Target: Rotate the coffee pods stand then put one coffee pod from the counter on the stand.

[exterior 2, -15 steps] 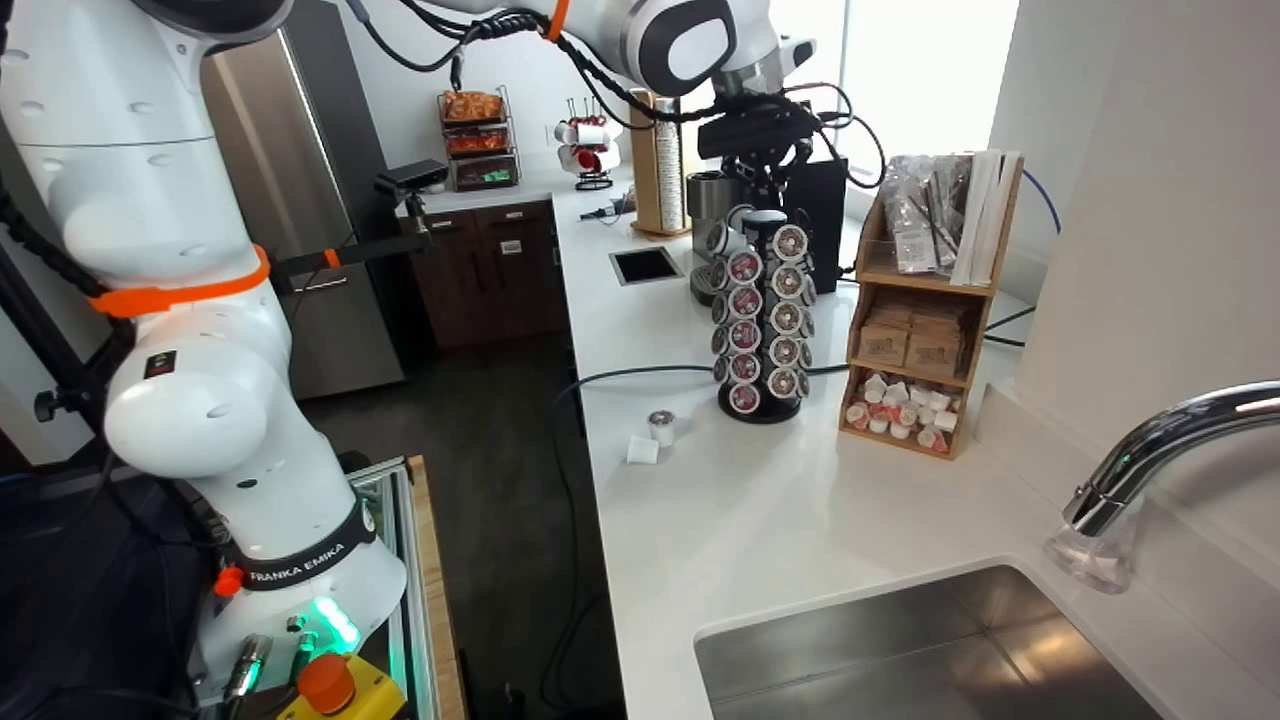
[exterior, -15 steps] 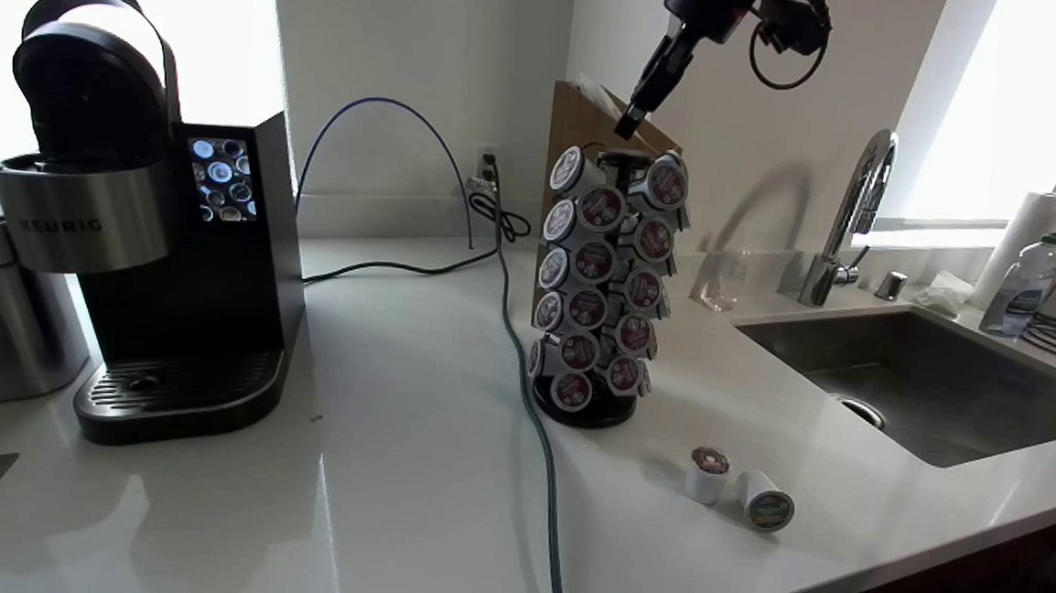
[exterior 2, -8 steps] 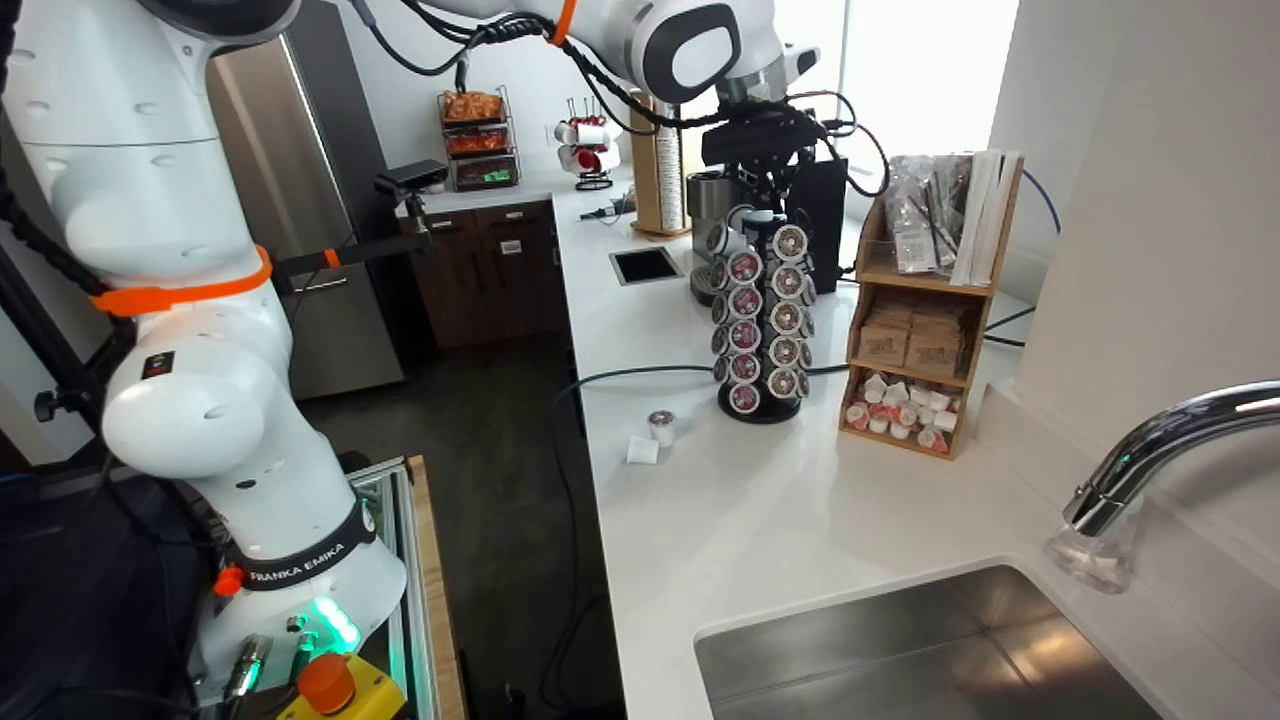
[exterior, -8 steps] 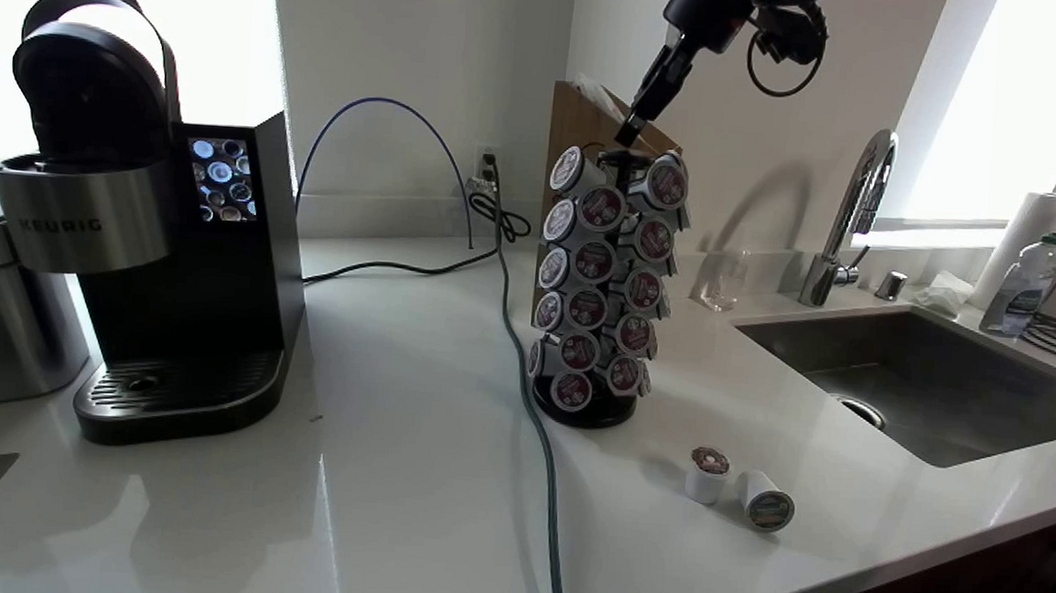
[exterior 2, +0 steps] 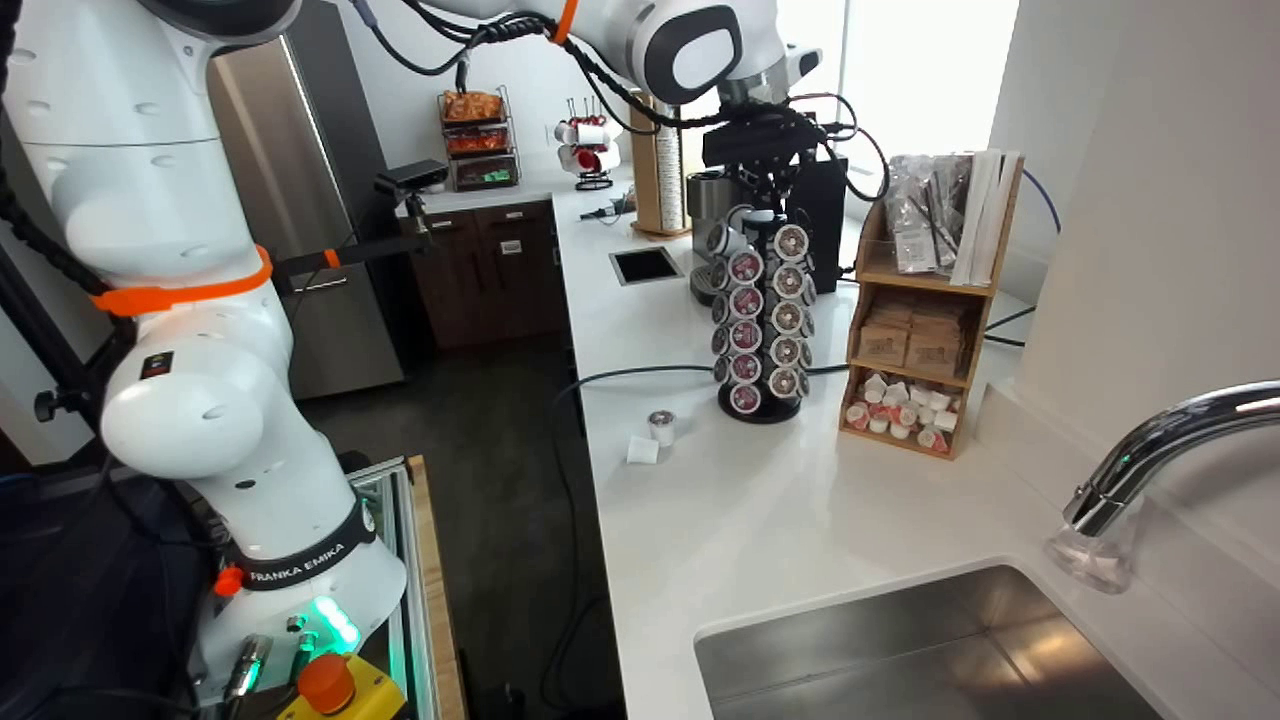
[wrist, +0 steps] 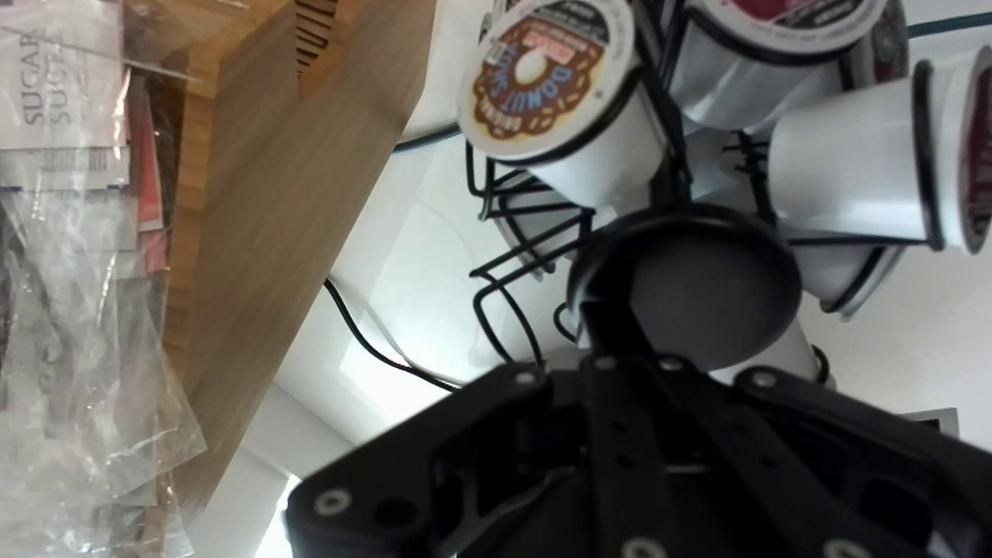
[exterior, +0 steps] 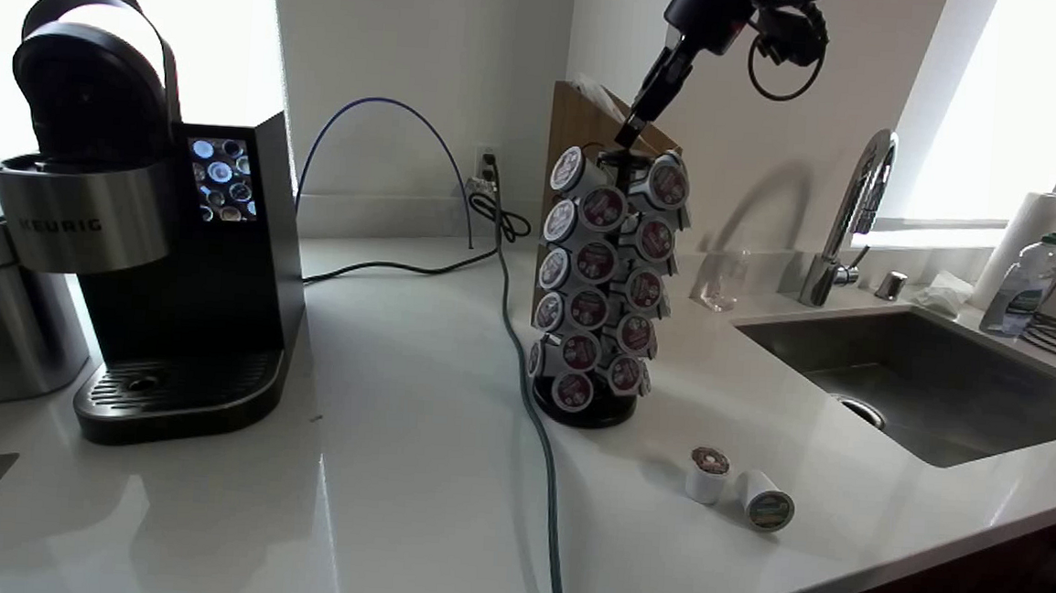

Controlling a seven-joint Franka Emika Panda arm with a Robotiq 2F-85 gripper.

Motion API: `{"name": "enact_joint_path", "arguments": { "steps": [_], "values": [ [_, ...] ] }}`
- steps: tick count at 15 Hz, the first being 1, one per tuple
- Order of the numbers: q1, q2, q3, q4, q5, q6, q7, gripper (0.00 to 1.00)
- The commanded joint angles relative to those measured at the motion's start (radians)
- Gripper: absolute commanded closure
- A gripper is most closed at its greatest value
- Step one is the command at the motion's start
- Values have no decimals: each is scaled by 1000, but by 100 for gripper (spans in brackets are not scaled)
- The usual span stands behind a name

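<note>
The coffee pods stand (exterior: 608, 411) is a tall black wire carousel with columns of pods. It stands on the white counter (exterior: 407, 482) in both exterior views (exterior 2: 765, 410). Its round black top (wrist: 709, 294) shows close up in the wrist view. My gripper (exterior: 627, 138) points down at this top. The fingers look shut and empty, with the tips (wrist: 616, 325) at the top's rim and seemingly touching it. The coffee pod (exterior: 707, 480), white with a dark brown face, stands upright on the counter (exterior 2: 661, 428). A similar pod with a grey-green face (exterior: 765, 503) lies tipped beside it.
A wooden organizer (exterior 2: 905, 310) with packets and cups stands behind the stand. A black coffee machine (exterior: 188, 312) stands on the counter. A cable (exterior: 542, 444) runs past the stand's base. A steel sink (exterior: 899, 374) and faucet (exterior: 849, 215) are nearby.
My gripper has moved down slightly onto the stand's top. The pods on the stand's front have shifted very slightly right, as if the stand has turned a little. The pods on the counter have not moved.
</note>
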Motion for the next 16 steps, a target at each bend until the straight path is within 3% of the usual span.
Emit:
{"name": "enact_joint_path", "arguments": {
  "steps": [1,16],
  "values": [
    [-16,10,14,15,40,-36,-19,100],
    [-11,-1,10,33,9,-138,48,100]
  ]
}}
